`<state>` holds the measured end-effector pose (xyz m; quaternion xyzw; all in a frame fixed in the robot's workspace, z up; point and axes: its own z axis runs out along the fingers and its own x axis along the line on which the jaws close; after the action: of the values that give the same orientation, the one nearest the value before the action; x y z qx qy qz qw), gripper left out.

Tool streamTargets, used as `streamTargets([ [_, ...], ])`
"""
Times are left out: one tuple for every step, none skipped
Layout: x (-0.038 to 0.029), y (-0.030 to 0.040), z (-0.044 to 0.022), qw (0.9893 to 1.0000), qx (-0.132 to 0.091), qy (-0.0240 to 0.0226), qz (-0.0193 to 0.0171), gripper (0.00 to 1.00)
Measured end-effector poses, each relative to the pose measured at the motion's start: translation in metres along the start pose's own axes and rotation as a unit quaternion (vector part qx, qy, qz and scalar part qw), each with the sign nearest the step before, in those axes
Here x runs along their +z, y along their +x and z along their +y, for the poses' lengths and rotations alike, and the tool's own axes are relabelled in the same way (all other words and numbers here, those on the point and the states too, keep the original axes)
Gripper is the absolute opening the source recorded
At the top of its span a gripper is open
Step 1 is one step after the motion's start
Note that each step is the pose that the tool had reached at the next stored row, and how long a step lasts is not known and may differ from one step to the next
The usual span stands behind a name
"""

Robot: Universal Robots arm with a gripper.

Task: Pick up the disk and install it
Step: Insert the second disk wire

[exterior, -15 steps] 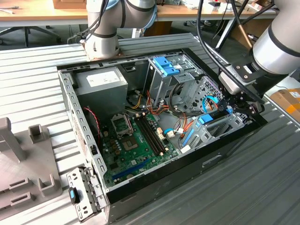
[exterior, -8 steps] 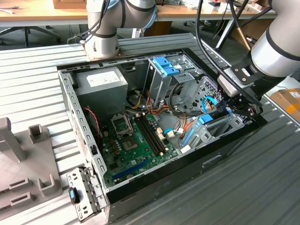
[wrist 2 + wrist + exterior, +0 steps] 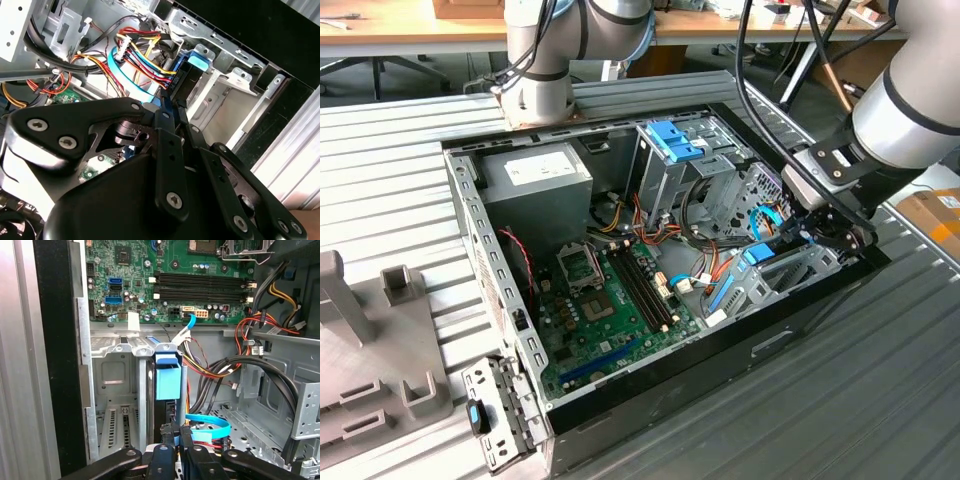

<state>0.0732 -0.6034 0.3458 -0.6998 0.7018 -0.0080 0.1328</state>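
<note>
The disk (image 3: 167,382) stands on edge in the grey metal drive bay (image 3: 120,385) at the front corner of the open computer case (image 3: 720,360), with its blue tab facing the first wrist view. In the exterior view the blue tab (image 3: 757,254) sits at the bay near the exterior view's right side of the case. The gripper (image 3: 176,437) is positioned at the rear end of the disk; its two black fingertips lie close together on the disk's narrow edge, but the pictures do not settle whether the jaws are clamped on it or merely touching it. In the second wrist view the gripper (image 3: 170,107) meets the disk (image 3: 192,75) just below a bundle of coloured power wires (image 3: 145,55) and a flat blue data cable (image 3: 125,82). The green motherboard (image 3: 610,300) lies flat inside the case. The case rests on a ribbed grey worktop (image 3: 400,160).
</note>
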Motion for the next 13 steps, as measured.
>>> streamTargets([
  [0.0008,0.0001,0.0002,1.0000,0.000,0.0000,0.0000,0.17],
  [0.0010,0.0002,0.0003,1.0000,0.000,0.0000,0.0001,0.17],
  [0.0029,0.0005,0.0006,1.0000,0.000,0.0000,-0.0002,0.17],
  [0.0040,0.0007,0.0009,1.0000,0.000,0.0000,0.0000,0.17],
  [0.0041,0.0008,0.0009,1.0000,0.000,0.0000,0.0001,0.17],
  [0.0041,0.0007,0.0009,1.0000,0.000,0.0000,0.0002,0.17],
  [0.0041,0.0008,0.0009,1.0000,0.000,0.0000,0.0001,0.17],
  [0.0042,0.0008,0.0010,1.0000,0.000,0.0000,0.0001,0.17],
  [0.0042,0.0008,0.0012,1.0000,0.000,0.0000,0.0000,0.17],
  [0.0042,0.0008,0.0013,1.0000,0.000,0.0000,0.0000,0.17],
  [0.0042,0.0007,0.0013,1.0000,0.000,0.0000,-0.0001,0.17],
  [0.0042,0.0007,0.0013,1.0000,0.000,0.0000,-0.0001,0.17],
  [0.0041,0.0007,0.0013,1.0000,0.000,0.0000,-0.0001,0.17],
])
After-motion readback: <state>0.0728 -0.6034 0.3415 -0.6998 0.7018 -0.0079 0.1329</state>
